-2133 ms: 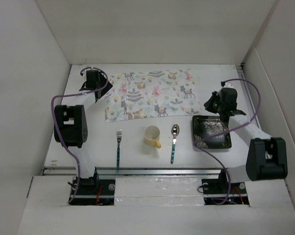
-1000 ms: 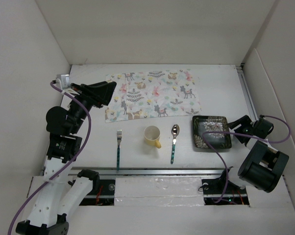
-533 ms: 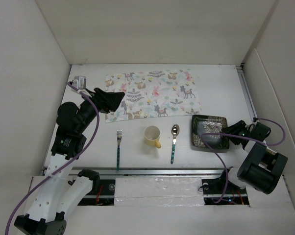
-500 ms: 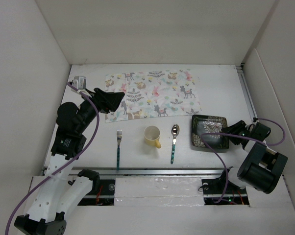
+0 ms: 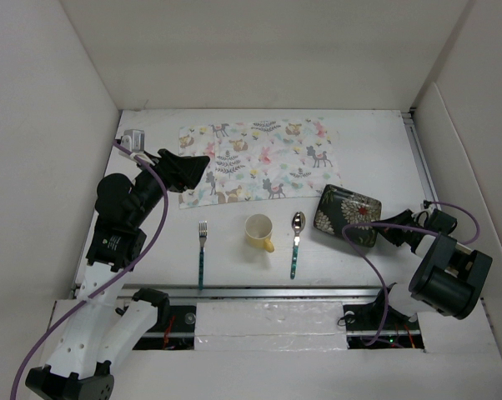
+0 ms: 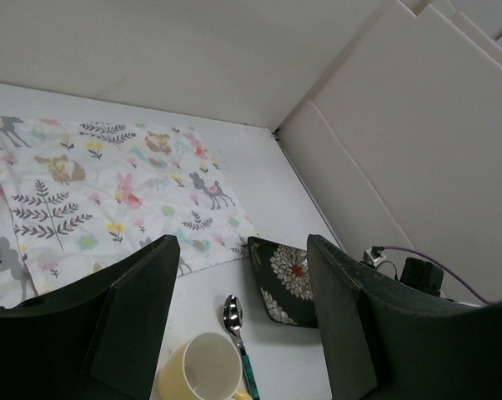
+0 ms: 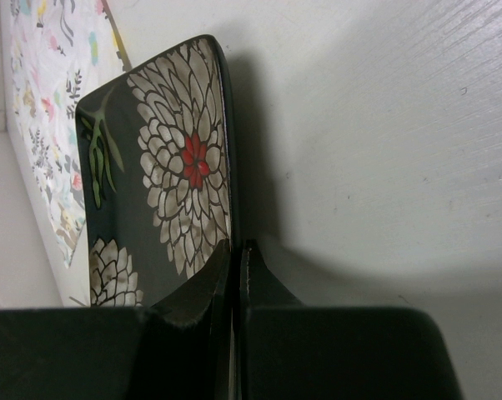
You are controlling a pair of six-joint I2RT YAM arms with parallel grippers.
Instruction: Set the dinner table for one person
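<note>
Top external: mat [image 5: 259, 160] was laid on counter [image 5: 376, 142]; plate [image 5: 343, 212] was pinched by right gripper [image 5: 373, 232]; left gripper [image 5: 201, 162] was spread wide, empty; fork [image 5: 202, 250], cup [image 5: 258, 230], spoon [image 5: 295, 242] not yet placed.

You see the dinner table [image 7: 384, 125] as a matt white surface with fine brushed streaks, like painted board. The yellow cup [image 5: 258, 231] looks smooth and faintly glossy. Beyond the cup, the placemat [image 5: 259, 162] is soft, matt printed cloth. The plate [image 7: 176, 158] to the cup's right is dark and glossy over its flower pattern. The spoon [image 5: 296, 242] and fork [image 5: 202, 250] flanking the cup have bright metal heads and teal patterned handles. The fingers [image 6: 138, 308] of the left gripper [image 6: 241, 246] look like matt black plastic.
</note>
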